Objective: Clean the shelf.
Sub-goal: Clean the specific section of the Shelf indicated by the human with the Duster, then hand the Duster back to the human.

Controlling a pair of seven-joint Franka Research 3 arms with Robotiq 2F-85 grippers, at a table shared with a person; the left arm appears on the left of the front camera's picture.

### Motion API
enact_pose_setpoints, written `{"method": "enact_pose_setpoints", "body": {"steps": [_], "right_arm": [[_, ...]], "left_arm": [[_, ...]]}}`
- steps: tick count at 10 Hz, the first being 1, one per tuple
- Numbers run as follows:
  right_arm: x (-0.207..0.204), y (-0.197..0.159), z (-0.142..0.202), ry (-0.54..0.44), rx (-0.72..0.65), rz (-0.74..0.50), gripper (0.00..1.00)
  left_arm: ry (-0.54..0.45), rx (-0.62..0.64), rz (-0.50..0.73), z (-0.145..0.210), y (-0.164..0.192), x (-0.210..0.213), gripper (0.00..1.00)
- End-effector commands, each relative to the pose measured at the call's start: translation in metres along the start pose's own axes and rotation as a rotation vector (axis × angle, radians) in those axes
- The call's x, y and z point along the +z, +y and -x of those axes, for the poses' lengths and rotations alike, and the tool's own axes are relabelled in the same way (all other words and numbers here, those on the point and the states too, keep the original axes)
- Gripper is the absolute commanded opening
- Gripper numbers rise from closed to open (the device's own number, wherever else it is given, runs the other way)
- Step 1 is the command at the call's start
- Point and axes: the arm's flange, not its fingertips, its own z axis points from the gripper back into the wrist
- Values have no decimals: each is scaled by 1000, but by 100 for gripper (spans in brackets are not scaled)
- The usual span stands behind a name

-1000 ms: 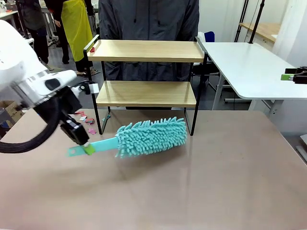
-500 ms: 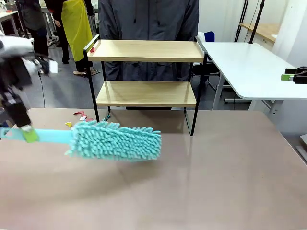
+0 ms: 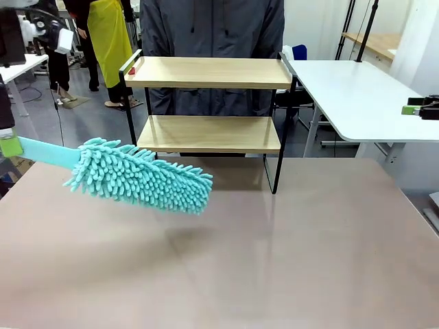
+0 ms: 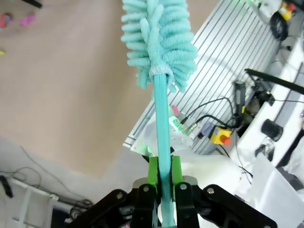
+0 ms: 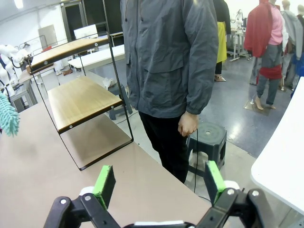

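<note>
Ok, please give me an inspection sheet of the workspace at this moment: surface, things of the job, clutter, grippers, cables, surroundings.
Surface: brown table, bare apart from small scraps and the shelf standing at its far edge.
Job's things: shelf, two wooden boards on a black frame, the lower board bare, a small red piece at the left end of the top one. Teal duster, lifted above the table, to the left of the shelf and in front of it, not touching it.
Clutter: small coloured scraps on the table.
Grippers: left gripper shut on the duster's handle; right gripper open, holding nothing.
Cables: black cables over equipment beside the table.
Surroundings: person in a grey jacket standing behind the shelf; white table to the right.
</note>
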Motion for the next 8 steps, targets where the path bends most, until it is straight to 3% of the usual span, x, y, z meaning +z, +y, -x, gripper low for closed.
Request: {"method": "enact_pose_setpoints", "body": {"steps": [1,8], "right_arm": [[-1,0,-2,5,6,2,100],[-1,0,-2,5,6,2,100]], "left_arm": [[-49,-16,46,16,16,-10,13],[-49,-16,46,16,16,-10,13]]}}
